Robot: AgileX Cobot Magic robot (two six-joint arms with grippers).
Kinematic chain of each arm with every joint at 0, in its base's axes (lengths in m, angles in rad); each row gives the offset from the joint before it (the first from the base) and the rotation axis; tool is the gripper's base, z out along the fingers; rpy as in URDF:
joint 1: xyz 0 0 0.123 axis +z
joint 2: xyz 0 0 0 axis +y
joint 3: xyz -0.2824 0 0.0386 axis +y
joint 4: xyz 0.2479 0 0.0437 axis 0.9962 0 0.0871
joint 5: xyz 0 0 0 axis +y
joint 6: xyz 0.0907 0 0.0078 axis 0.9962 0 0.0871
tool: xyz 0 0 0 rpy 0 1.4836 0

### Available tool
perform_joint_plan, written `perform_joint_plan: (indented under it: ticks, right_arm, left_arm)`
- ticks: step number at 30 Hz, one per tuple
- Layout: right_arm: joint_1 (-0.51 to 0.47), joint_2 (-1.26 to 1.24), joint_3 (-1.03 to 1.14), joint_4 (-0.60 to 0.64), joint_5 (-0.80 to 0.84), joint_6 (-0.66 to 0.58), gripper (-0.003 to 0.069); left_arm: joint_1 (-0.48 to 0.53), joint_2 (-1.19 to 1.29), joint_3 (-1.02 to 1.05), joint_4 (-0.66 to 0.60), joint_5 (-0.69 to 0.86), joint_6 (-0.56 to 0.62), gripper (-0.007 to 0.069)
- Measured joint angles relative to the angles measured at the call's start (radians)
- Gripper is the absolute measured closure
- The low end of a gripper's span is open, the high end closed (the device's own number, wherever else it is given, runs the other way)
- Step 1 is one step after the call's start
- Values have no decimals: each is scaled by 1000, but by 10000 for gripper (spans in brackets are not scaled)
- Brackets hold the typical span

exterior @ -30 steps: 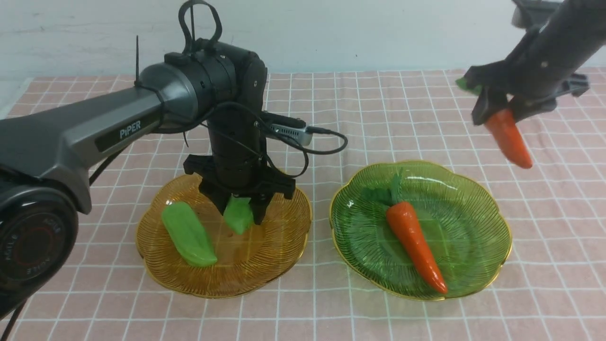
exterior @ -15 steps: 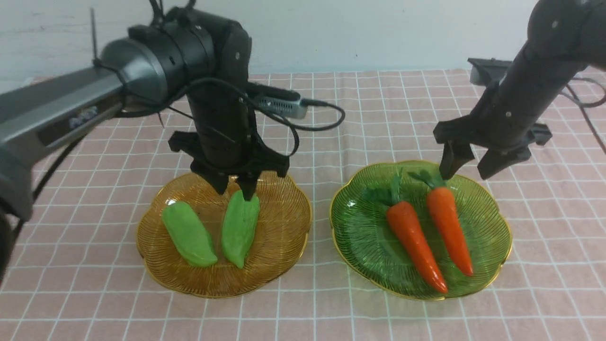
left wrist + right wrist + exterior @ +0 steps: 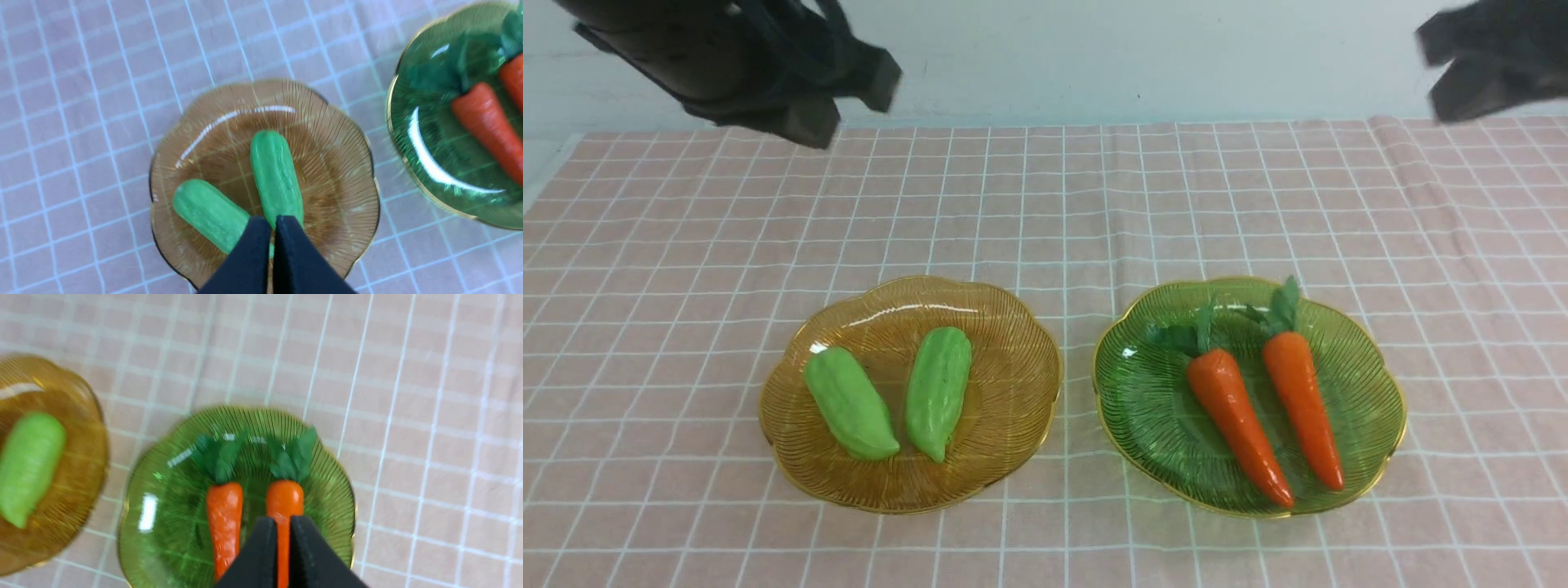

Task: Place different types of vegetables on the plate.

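Two light-green gourds lie side by side on the amber plate. Two orange carrots with leafy tops lie on the green plate. My left gripper hangs high at the back left, blurred. In the left wrist view it is shut and empty above the gourds. My right gripper is high at the back right. In the right wrist view it is shut, holding nothing, above the carrots.
A pink checked cloth covers the table, with a fold near its back right corner. The two plates sit close together near the front, a narrow strip of cloth between them. A pale wall stands behind.
The left gripper released the second gourd on the amber plate, the right one laid its carrot on the green plate. Both shut and rose up and back.
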Motion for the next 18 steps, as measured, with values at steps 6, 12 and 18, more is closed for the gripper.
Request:
perform_joint_plan:
  ticks: [6, 12, 18]
  right_arm:
    - [0, -424, 157, -6, -111, 0, 673]
    - [0, -862, 556, -8, -544, 0, 675]
    - [-1, -1247, 973, -8, -881, 13, 675]
  left_arm:
    - [0, -220, 30, 2, 5, 0, 628]
    - [0, -480, 305, 7, -46, -5, 628]
    - [0, -801, 714, 8, -323, -51, 628]
